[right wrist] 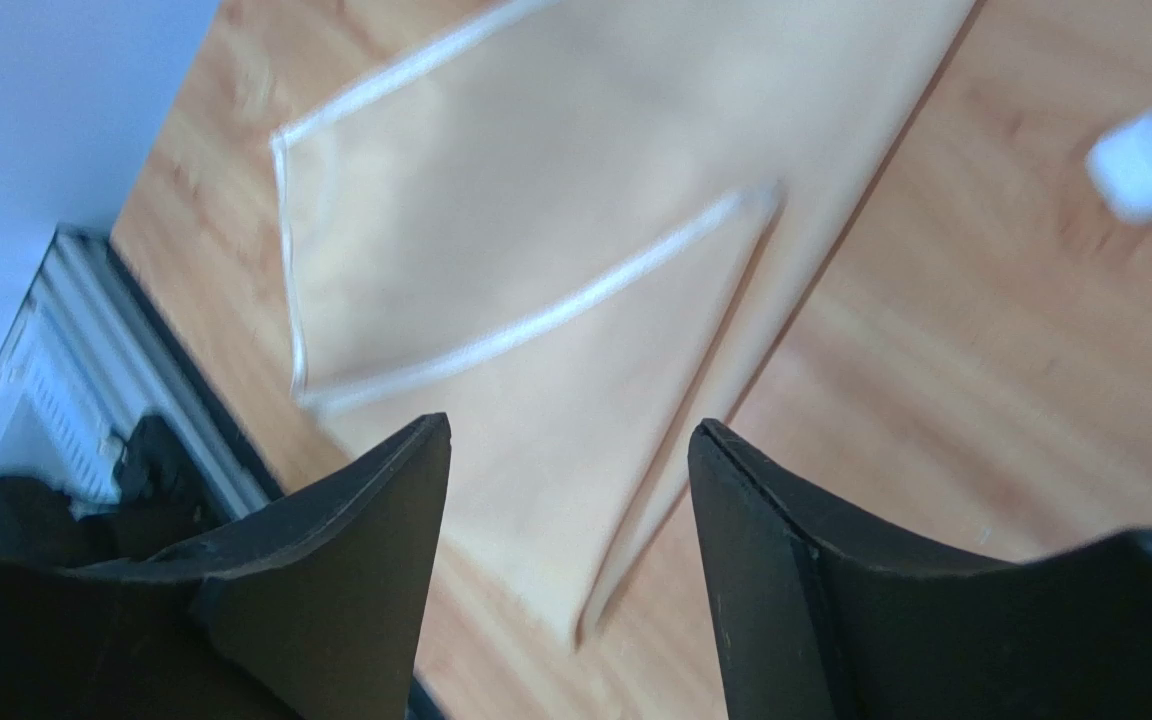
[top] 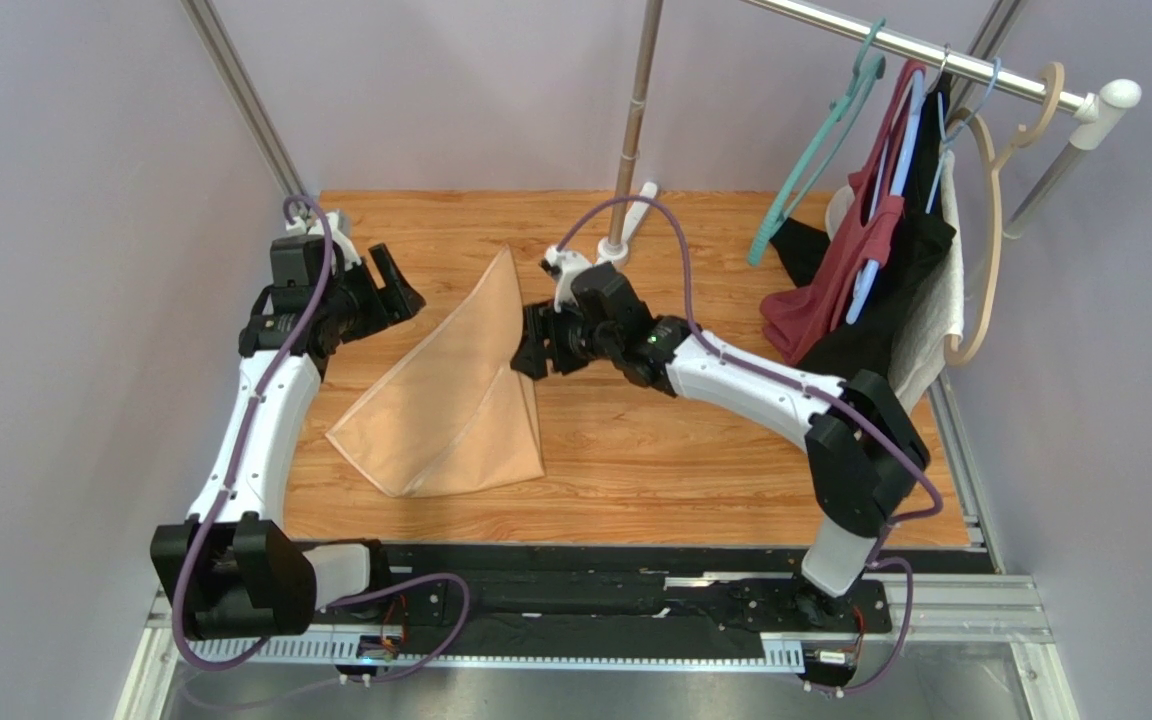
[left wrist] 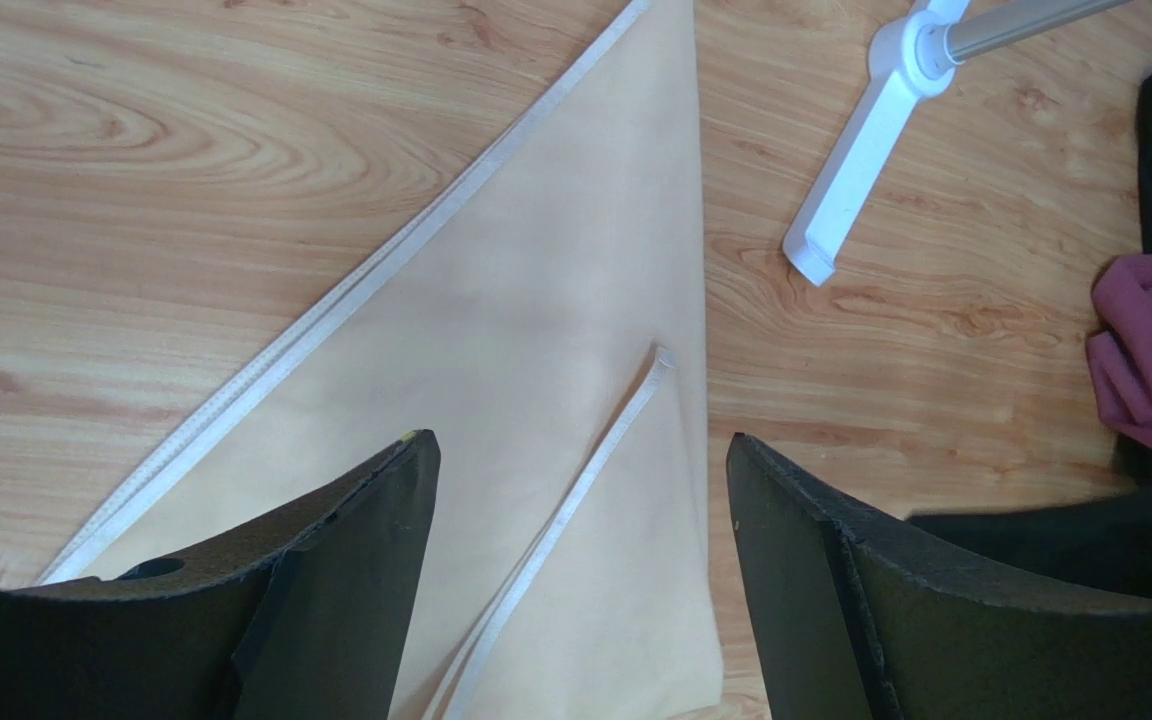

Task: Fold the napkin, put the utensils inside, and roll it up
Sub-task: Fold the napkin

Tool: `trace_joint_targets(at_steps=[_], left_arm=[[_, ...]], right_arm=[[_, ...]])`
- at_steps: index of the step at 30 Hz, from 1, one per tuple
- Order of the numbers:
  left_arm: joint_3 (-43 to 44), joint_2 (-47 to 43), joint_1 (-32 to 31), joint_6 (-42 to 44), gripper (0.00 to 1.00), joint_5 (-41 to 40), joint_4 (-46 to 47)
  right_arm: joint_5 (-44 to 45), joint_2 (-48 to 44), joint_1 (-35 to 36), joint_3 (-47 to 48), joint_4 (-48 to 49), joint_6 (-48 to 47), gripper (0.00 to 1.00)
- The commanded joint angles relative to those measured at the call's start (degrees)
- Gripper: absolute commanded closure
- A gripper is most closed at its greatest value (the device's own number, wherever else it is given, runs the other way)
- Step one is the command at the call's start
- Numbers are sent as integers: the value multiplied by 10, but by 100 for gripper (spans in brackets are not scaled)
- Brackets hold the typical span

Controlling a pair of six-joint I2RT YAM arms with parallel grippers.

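1. The napkin (top: 455, 398) lies flat on the wooden table (top: 657, 450), left of centre and between the two grippers.
2. It is folded into a long triangular shape whose narrow tip points to the far side. A second layer is turned over near its right edge, and that layer's pale hem (left wrist: 605, 450) runs as a thin line across the cloth.
3. The left gripper (top: 387, 288) is off the napkin's far left side, near the tip. Its jaws are spread wide with nothing between them. In its own view (left wrist: 582, 450) the peach cloth (left wrist: 537, 300) fills the gap below.
4. The right gripper (top: 527, 348) is at the napkin's right edge, about halfway along, and is also wide apart and empty. Its own view (right wrist: 567, 435) is blurred and looks down on the folded layers (right wrist: 537, 270). Its fingertips are above the cloth, not touching it.
5. The white foot (left wrist: 853, 180) of the metal pole (top: 635, 105) rests on the wood just right of the napkin's tip, apart from it.
6. Garments (top: 853, 270) on hangers (top: 823, 143) hang at the far right, well apart from the napkin.
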Motion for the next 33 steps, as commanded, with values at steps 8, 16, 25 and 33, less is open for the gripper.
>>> trace_joint_targets(at_steps=[8,16,25,33], left_arm=[[-54,-35,5,20,22,-3,-12],[-91,-60,6,15,21,5,-8],[-95,-40,6,11,21,18,-11],[-91,-30,6,9,21,29,-7]], right_arm=[[-2,274,-65,281,-9,-24,39],[-9,354,-87,329,-2,-15,39],[-50,388,-89,328,25,27,48],[-65,401,-88,324,26,58,81]])
